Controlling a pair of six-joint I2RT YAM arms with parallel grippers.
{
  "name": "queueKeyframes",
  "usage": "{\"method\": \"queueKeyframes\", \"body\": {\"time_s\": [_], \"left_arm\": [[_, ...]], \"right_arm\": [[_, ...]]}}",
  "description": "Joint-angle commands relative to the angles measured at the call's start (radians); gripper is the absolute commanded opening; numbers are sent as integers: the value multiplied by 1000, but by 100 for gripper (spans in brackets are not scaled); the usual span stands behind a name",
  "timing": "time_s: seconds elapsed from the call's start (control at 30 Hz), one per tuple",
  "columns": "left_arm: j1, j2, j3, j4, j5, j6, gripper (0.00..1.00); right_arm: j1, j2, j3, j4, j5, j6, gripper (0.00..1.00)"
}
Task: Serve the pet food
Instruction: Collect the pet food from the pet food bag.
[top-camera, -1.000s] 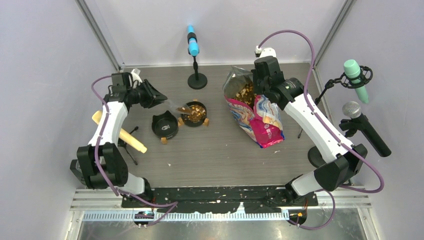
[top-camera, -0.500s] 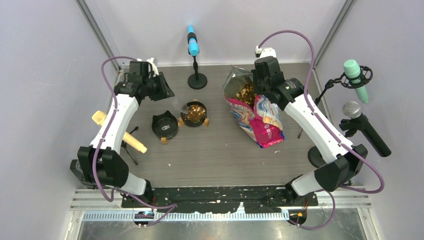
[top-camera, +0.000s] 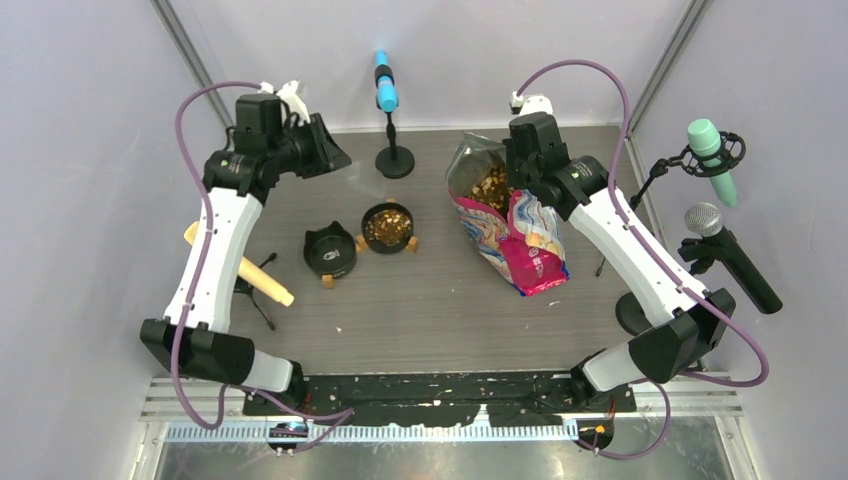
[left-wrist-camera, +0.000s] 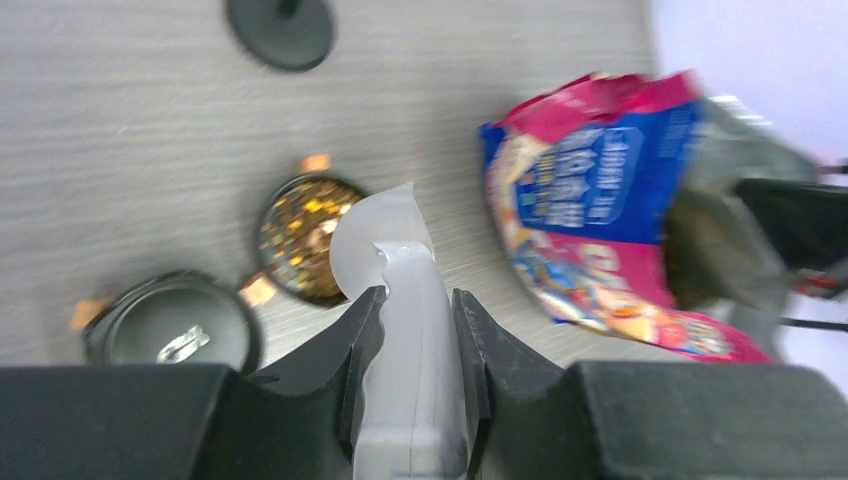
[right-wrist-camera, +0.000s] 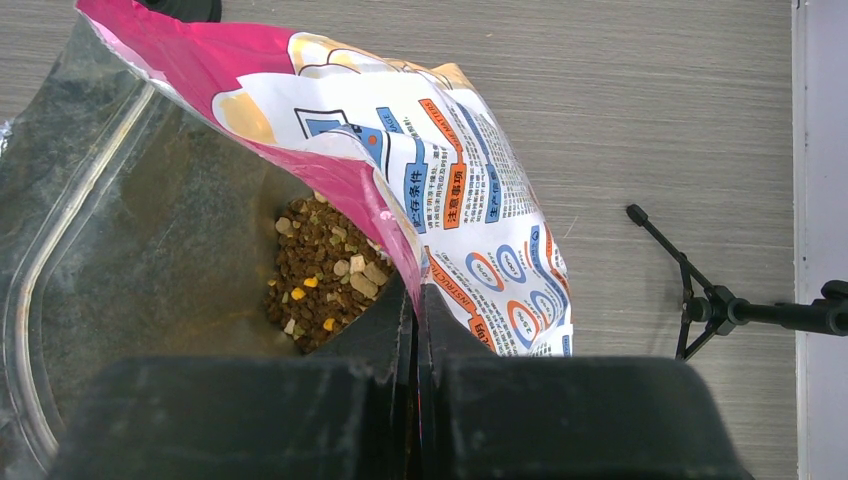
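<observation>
Pet food (top-camera: 388, 226) fills one black bowl (left-wrist-camera: 300, 235); more pet food (right-wrist-camera: 320, 270) lies inside the open pink, white and blue bag (top-camera: 512, 228). A second black bowl (top-camera: 330, 250) beside the first holds no pellets. My left gripper (left-wrist-camera: 415, 295) is shut on the handle of a translucent scoop (left-wrist-camera: 385, 235), held high above the table behind the bowls. No pellets show in the scoop. In the top view the left gripper (top-camera: 322, 152) is back-left of the bowls. My right gripper (right-wrist-camera: 415, 300) is shut on the bag's (right-wrist-camera: 450, 140) upper edge, holding its mouth open.
A blue microphone (top-camera: 385, 85) on a round-based stand (top-camera: 395, 160) stands behind the bowls. A beige cylinder on a small tripod (top-camera: 240, 265) sits at the left. Green (top-camera: 712, 150) and grey (top-camera: 720, 240) microphones stand at the right, near a tripod leg (right-wrist-camera: 700, 300).
The left arm tipped kibble from the scoop into the bowl, then lifted and drew back toward the rear wall with the scoop. The right arm and bag have stayed put.
</observation>
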Motion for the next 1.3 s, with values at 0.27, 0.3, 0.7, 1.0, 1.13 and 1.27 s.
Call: {"method": "queueKeyframes", "body": {"time_s": [0.27, 0.3, 0.7, 1.0, 1.13, 1.27], "left_arm": [[-138, -62, 117, 389, 351, -196, 0], [-157, -50, 118, 410, 353, -202, 0], [-319, 105, 235, 249, 230, -90, 0], [-463, 311, 346, 181, 88, 10, 0], [-517, 339, 311, 249, 3, 77, 0], [-538, 378, 295, 275, -30, 77, 0]], "right_arm": [[-2, -59, 52, 4, -26, 1, 5], [-2, -61, 53, 1, -28, -1, 5], [-3, -57, 102, -59, -24, 14, 5], [-2, -62, 73, -40, -44, 18, 5], [-2, -66, 68, -37, -45, 32, 5], [-4, -68, 69, -34, -38, 38, 5]]}}
